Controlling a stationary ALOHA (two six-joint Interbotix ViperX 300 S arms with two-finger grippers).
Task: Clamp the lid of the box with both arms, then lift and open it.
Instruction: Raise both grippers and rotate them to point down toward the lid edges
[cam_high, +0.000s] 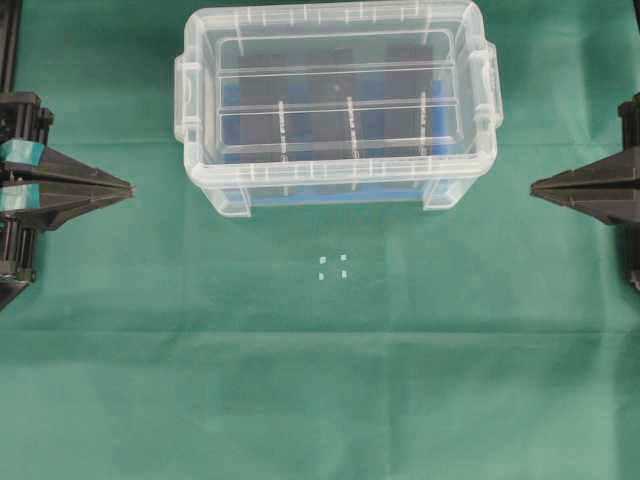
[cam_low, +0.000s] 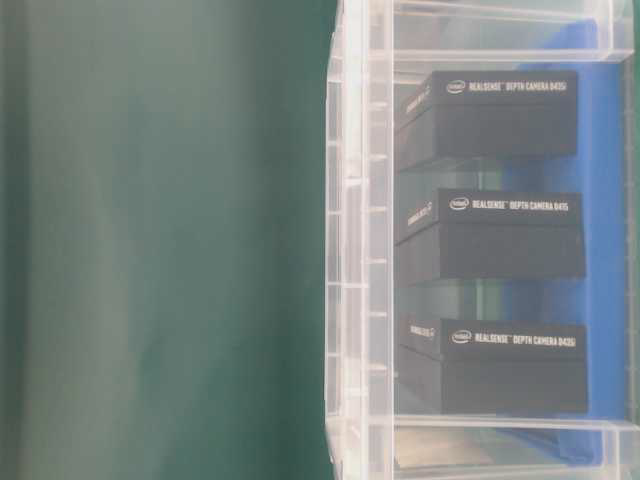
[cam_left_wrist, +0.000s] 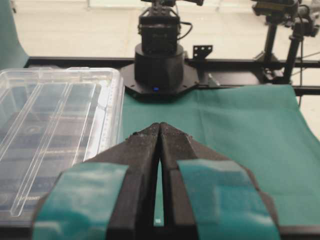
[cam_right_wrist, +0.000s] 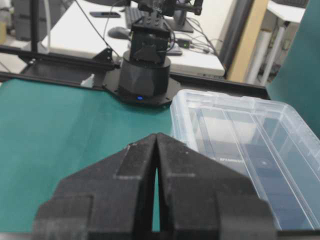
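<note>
Overhead view is showing a green-covered counter (cam_high: 330, 400) with the box (cam_high: 335, 195), a deep clear plastic tub, sitting toward twelve o'clock of centre. Its lid (cam_high: 335, 95) is lying flat on top, seated on the rim, so the tub is closed. Three black blocks (cam_high: 330, 70) are showing through the clear plastic over a blue base. Four small pale marks (cam_high: 332, 265) are sitting on the cloth just toward six o'clock of the tub.

Two black arms are waiting at the edges, each well apart from the box. The left tool (cam_high: 125, 188), with teal tape on it, is pointing in from nine o'clock. The right tool (cam_high: 537, 187) is pointing in from three o'clock. Their tips are aiming at each other across the tub's lower part, which seems a ready stance for closing in on the lid from both short sides.

Left wrist view is showing the left tool (cam_left_wrist: 160, 131) with its two fingers pressed together to a thin slit, holding nothing, and the lid (cam_left_wrist: 55, 125) lying toward ten o'clock. Right wrist view is showing the right tool (cam_right_wrist: 156, 141) likewise narrowed to a slit and empty, with the lid (cam_right_wrist: 240, 135) toward three o'clock.

Table-level view, turned on its side, is showing the tub wall (cam_low: 350, 250) and the three blocks (cam_low: 490, 240), each printed as a depth camera box.

Judging from this, clamping has not yet begun; both tools would need to spread before gripping the lid edges.
</note>
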